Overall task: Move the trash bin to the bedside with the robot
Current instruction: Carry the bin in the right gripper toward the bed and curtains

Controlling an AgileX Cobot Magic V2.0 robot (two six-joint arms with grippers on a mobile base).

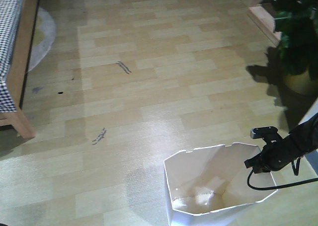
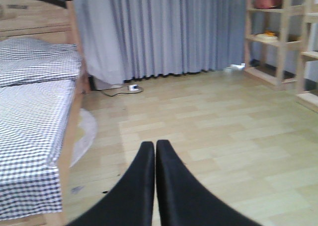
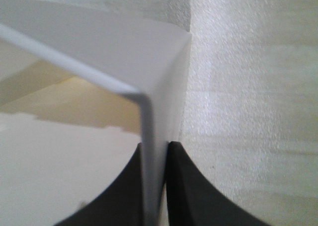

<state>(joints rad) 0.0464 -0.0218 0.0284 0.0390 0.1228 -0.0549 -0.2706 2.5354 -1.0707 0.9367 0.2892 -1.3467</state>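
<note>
Two grippers were checked: right gripper (image 3: 156,146) was clamped on the trash bin (image 1: 213,174) rim wall, judged for dragging; left gripper (image 2: 155,149) was pinched shut, empty. Bin was stood well apart from bedside (image 1: 22,62).

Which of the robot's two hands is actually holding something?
The right hand, pinching the wall of the white trash bin at its rim. The left hand is closed on nothing, over open floor.
</note>
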